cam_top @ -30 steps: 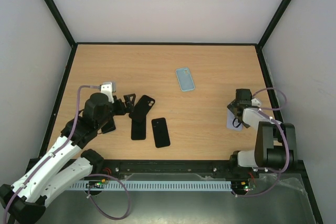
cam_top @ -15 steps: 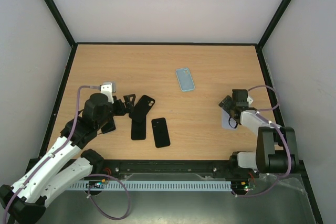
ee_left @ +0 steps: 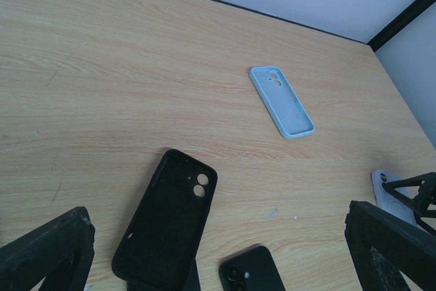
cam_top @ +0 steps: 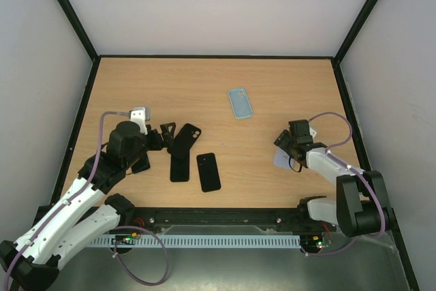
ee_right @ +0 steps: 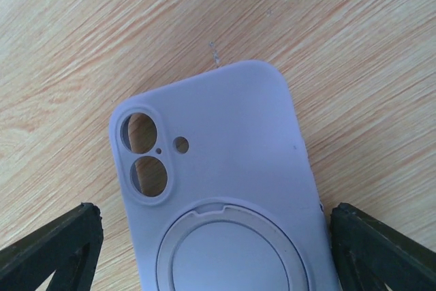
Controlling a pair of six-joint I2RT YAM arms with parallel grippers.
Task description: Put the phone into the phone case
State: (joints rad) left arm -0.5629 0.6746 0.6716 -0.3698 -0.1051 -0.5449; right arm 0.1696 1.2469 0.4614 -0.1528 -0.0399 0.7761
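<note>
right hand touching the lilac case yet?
Cannot tell. Right wrist view: the right hand straddles the lilac case; wood shows beside one finger, but the other is too close to the case's edge to judge.

Your light wooden surface [cam_top: 218, 80] carries a pale blue case [cam_top: 240, 103] toward the far side, hollow side up. Left of centre, a black case [cam_top: 185, 140] overlaps a second flat black piece [cam_top: 180, 168], with a black phone [cam_top: 208, 172] just beside them, cameras up. At the right lies a lilac case [ee_right: 218, 148], back up.
</note>
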